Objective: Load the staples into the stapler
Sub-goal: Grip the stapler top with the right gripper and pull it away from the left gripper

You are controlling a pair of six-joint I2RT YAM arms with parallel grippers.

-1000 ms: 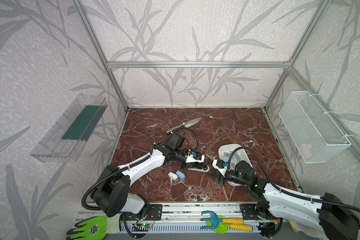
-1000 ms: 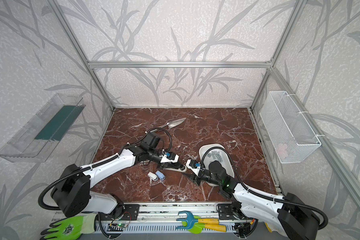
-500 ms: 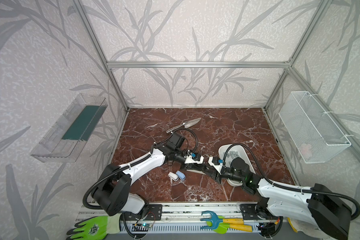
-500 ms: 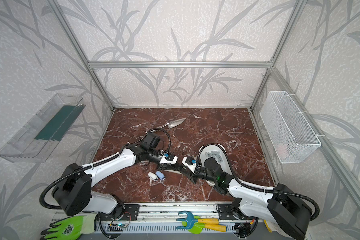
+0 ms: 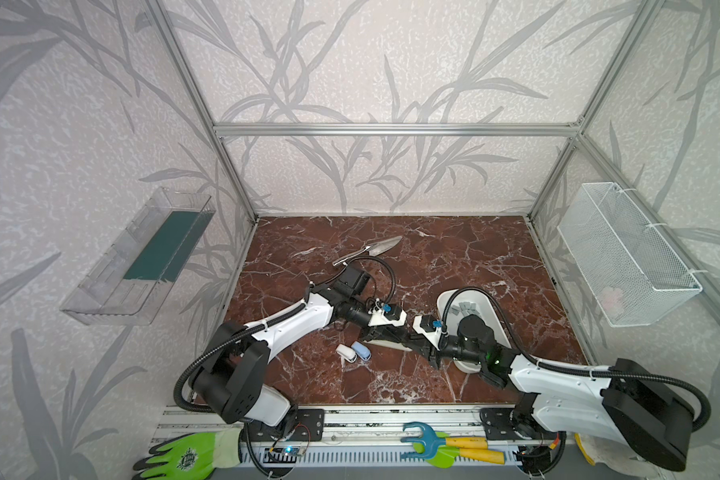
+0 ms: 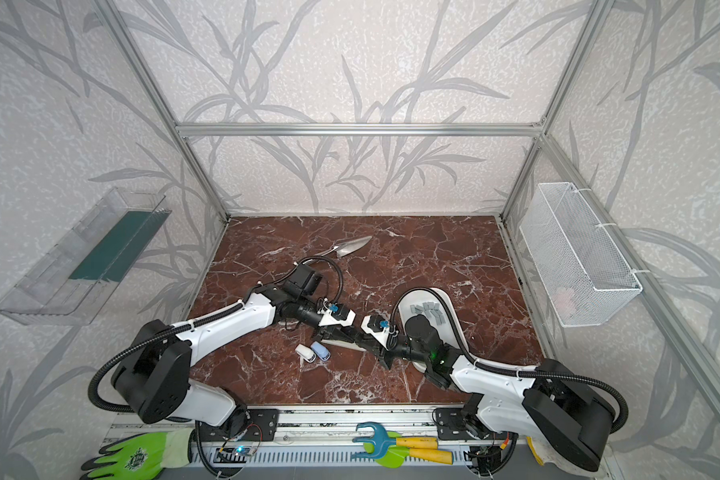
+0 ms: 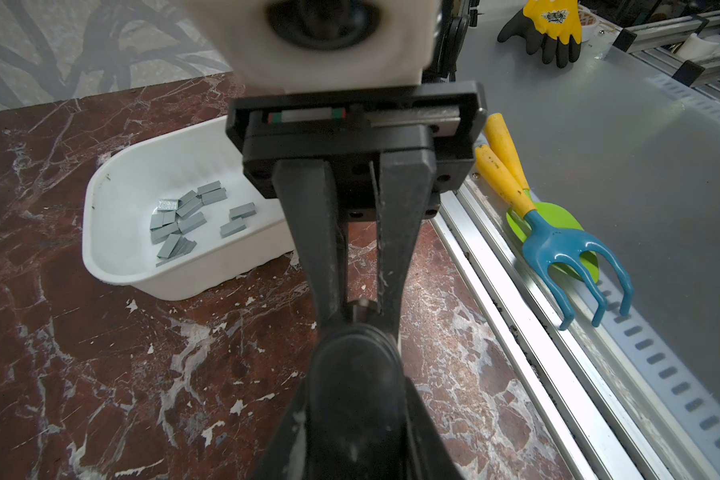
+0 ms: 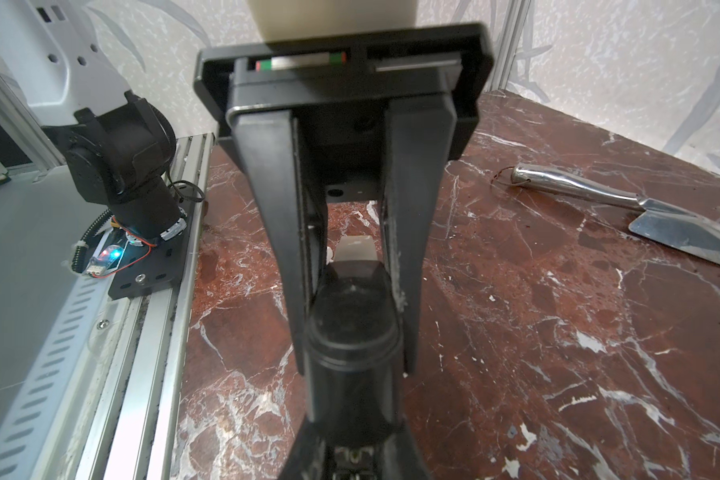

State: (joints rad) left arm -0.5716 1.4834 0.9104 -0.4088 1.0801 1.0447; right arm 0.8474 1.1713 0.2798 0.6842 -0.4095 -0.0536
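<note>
Stapler (image 5: 393,334), black: middle of the marble surface (image 5: 454,249), near the white tray (image 5: 493,311).
Left hand (image 7: 356,316): clamped on one end of it.
Right hand (image 8: 353,365): pinching the other end, a finger against each side.
Staples (image 7: 184,220): grey strips, loose in the tray.

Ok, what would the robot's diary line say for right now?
left gripper: shut on stapler | right gripper: shut on stapler's other end | staples: in white tray | staple strip held: none

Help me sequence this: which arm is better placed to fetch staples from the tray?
Right: the white tray holding the staples lies by its wrist; the left gripper, farther off, grips the stapler.
</note>
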